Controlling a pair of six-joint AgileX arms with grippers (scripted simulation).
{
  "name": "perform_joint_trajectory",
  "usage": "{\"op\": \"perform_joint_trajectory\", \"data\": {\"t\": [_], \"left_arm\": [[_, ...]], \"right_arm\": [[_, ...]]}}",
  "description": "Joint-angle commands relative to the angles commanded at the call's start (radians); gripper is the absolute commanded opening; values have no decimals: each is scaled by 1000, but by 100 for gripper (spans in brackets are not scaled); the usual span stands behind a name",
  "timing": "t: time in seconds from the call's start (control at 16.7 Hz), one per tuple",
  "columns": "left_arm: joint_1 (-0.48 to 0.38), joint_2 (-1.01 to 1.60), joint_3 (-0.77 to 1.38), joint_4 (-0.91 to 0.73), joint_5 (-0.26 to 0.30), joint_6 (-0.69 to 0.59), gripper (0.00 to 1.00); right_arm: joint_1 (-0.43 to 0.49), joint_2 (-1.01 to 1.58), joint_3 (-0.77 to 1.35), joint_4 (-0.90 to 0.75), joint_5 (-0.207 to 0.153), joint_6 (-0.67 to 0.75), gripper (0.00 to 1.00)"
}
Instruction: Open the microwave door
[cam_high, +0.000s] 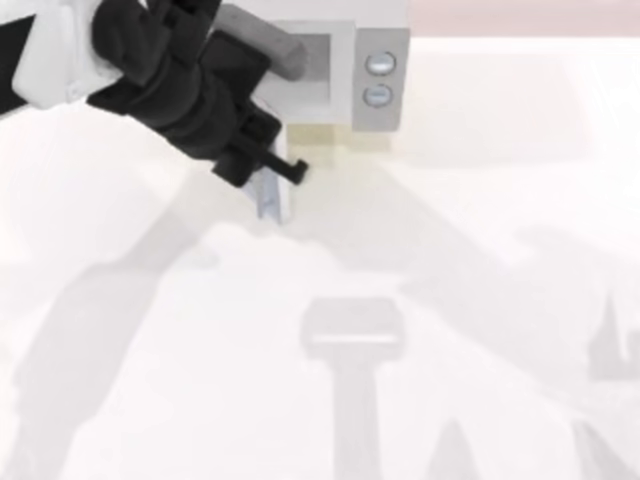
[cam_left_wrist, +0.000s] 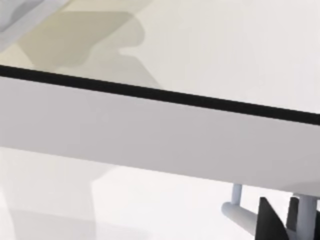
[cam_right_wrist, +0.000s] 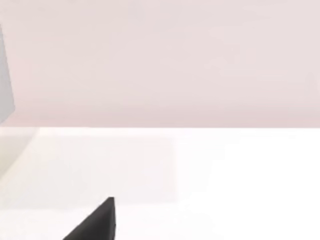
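The microwave door (cam_high: 283, 185) stands swung out from the microwave (cam_high: 340, 70) at the desk's (cam_high: 480, 250) far edge, left end effector (cam_high: 268, 190) clamped on its handle (cam_left_wrist: 240, 215), right arm out of sight.

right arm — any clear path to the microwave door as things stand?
Probably not easily: the left hand is already at the swung-out microwave door, its arm crowding that side. The right hand sits far off across bare table.
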Motion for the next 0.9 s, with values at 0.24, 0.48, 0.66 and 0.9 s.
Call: {"op": "perform_joint_trajectory", "data": {"t": [0.24, 0.48, 0.66, 0.9], "left_arm": [[0, 0, 0, 0, 0, 0, 0], [10, -6, -13, -8, 22, 30, 0], [39, -31, -26, -12, 59, 107, 0], [61, -41, -45, -24, 85, 157, 0]], "right_arm": [[0, 0, 0, 0, 0, 0, 100], [0, 0, 0, 0, 0, 0, 100], [0, 0, 0, 0, 0, 0, 100], [0, 0, 0, 0, 0, 0, 100]]}}
